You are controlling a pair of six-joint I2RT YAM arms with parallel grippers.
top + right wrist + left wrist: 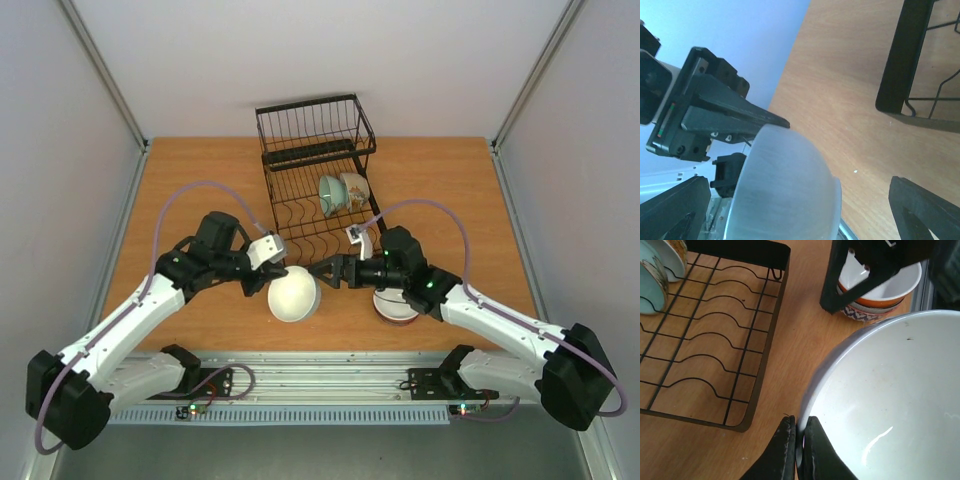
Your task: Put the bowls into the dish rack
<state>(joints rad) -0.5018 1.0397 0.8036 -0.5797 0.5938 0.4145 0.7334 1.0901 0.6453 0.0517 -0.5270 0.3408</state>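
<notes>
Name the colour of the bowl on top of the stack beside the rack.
Orange bowl outside, white inside; left wrist view.

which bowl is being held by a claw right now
The cream bowl in front of the dish rack: the left claw pinches its rim. Two bowls stand in the rack; the rest sit stacked under the right arm.

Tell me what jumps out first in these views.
The white bowl at the table's near middle, pinched by its rim in the left end effector, with the right end effector wide open beside it. Behind stands the black dish rack, two bowls already slotted in.
</notes>
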